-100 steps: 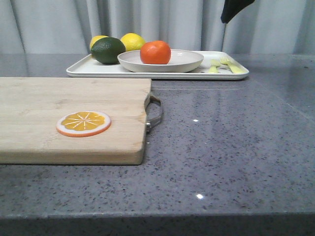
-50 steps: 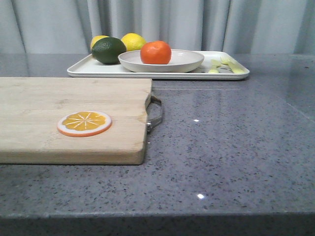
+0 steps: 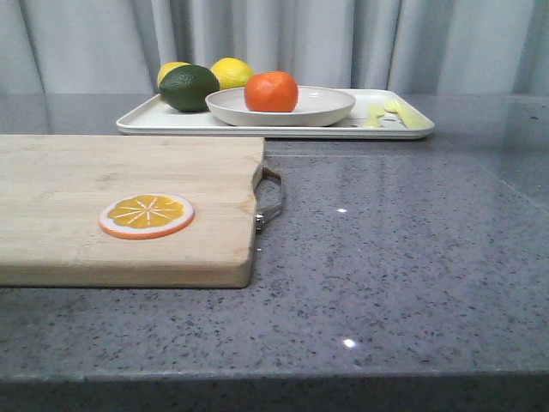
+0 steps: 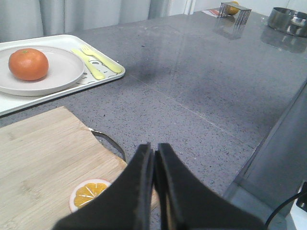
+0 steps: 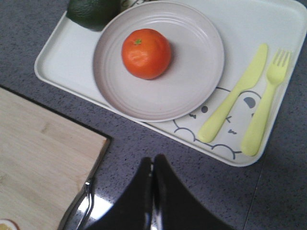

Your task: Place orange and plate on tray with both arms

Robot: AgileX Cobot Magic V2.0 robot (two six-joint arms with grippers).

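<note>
The grey speckled countertop (image 3: 403, 257) carries everything. Taking the white tray (image 3: 141, 122) as the landmark: it sits at the far side of the counter, and the wooden cutting board (image 3: 129, 197) lies nearer the robot than the tray, its left part cut off by the front view's edge. A metal handle (image 3: 273, 199) juts from the board's right end. On the tray rests the off-white plate (image 3: 326, 107), hiding much of the bear drawing (image 5: 225, 120) — only part shows. The orange (image 3: 271, 91) sits on the plate. Left of the plate on the tray lie a dark green avocado (image 3: 189, 87) and two lemons (image 3: 232, 71), one mostly hidden behind the avocado. An orange slice (image 3: 146, 215) lies on the board. Neither arm appears in the front view; the left gripper (image 4: 154, 158) and right gripper (image 5: 152, 165) each have their fingers pressed together, holding nothing.
</note>
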